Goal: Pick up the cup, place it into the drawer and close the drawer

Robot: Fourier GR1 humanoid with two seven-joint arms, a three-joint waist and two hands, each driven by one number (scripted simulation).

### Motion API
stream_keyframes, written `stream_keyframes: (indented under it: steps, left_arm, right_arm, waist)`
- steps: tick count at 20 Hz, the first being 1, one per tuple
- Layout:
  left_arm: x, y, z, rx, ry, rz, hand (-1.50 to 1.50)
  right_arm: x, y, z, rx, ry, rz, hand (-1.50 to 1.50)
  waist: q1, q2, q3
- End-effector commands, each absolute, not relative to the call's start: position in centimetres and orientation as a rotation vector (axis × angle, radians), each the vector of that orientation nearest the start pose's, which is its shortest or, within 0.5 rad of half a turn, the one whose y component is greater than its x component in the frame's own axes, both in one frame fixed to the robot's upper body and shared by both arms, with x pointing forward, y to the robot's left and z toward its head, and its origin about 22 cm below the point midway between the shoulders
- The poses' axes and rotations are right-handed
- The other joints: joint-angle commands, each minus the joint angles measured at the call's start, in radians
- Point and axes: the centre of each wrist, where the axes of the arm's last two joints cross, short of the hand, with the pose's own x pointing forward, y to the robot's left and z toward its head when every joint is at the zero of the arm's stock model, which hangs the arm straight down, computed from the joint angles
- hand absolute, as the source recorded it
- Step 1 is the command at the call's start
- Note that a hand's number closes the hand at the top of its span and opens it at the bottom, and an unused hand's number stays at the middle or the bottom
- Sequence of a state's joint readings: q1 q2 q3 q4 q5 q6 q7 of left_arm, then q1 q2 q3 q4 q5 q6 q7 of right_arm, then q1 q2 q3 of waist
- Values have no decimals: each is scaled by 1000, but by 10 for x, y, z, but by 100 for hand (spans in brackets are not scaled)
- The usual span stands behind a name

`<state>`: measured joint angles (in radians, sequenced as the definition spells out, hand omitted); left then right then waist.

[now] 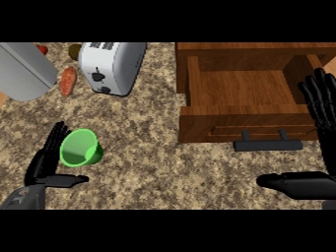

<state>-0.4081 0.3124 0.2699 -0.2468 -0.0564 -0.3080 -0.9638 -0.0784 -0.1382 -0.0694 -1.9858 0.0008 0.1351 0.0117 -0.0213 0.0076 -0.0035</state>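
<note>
Head view shows the green cup (81,147) standing upright on the tabletop (163,162), just beside the left robot hand (48,162), whose fingers are straight and hold nothing. The right robot hand (329,128) is open too, beside the open drawer (247,106). The left robot hand should curl around the cup wall before lifting. No writing is readable.

One green cup (81,147), one open drawer (247,93), one toaster (112,65), one carrot (68,81), two hands (48,162) (329,128).

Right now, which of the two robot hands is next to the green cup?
The left robot hand, at the view's lower left: its open fingers stand right beside the cup. The right robot hand is across the counter by the open drawer.
</note>
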Motion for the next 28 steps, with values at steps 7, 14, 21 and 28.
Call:
stream_keyframes:
  steps: [7,14,21,28]
  left_arm:
    - [257,332,-144,-165,-1728,4,-150]
    - [265,324,-141,-292,-1737,41,-150]
    - [265,313,-144,-449,-1754,77,150]
    - [262,296,-150,-591,-1728,150,150]
  right_arm:
    - [244,-243,116,-23,-2032,256,-150]
    - [239,-256,124,-49,-2027,281,-150]
    - [232,-261,111,-33,-2015,258,-150]
    - [247,-262,117,-32,-2000,265,-150]
  waist:
    - [-11,7,-2]
    - [-11,4,-2]
    - [-4,-1,0]
    - [4,4,-1]
